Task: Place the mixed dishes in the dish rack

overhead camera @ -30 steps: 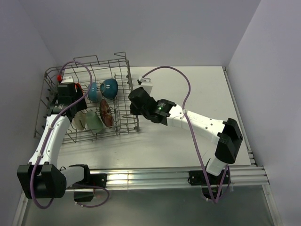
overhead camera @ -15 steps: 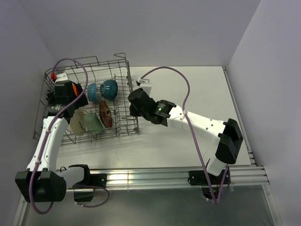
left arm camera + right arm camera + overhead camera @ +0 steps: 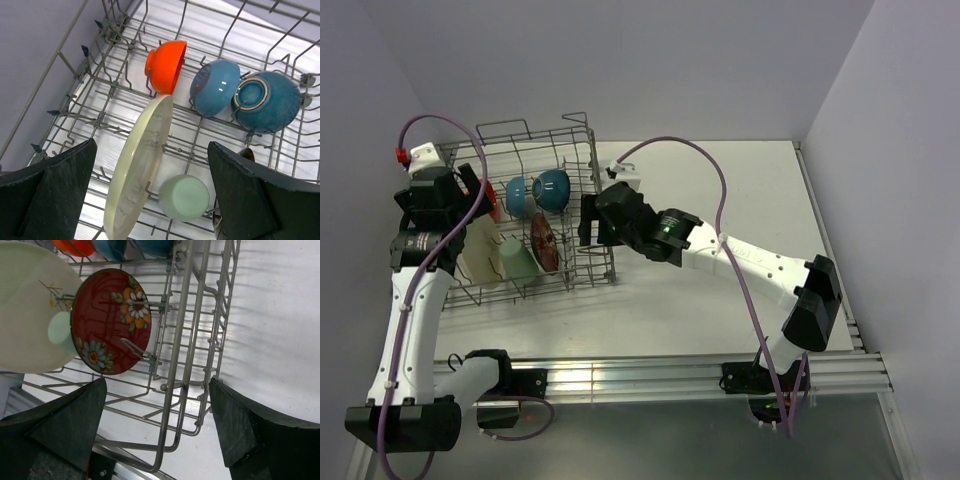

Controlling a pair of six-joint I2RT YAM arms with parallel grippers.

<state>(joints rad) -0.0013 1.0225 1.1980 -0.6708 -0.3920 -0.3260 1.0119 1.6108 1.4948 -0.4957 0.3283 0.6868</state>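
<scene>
The dish rack (image 3: 575, 128) holds all the dishes. On edge in it stand the cream plate (image 3: 137, 165), the orange bowl (image 3: 167, 65), the small blue bowl (image 3: 215, 87) and the teal bowl (image 3: 267, 100). The pale green cup (image 3: 186, 197) lies beside the plate. The red floral bowl (image 3: 111, 320) leans on tines next to the cup (image 3: 60, 332). My left gripper (image 3: 151, 150) hovers open above the plate, touching nothing. My right gripper (image 3: 157, 382) is open, with the rack's right side wall (image 3: 182, 340) between its jaws.
The rack sits at the table's far left against the left wall (image 3: 360, 150). White tabletop (image 3: 740, 190) stretches to its right. A metal rail (image 3: 650, 375) runs along the near edge by the arm bases.
My left gripper opened fully and drew up and back to the left, away from the plate. My right gripper, shut at the rack's side wall, has opened wide around it.
</scene>
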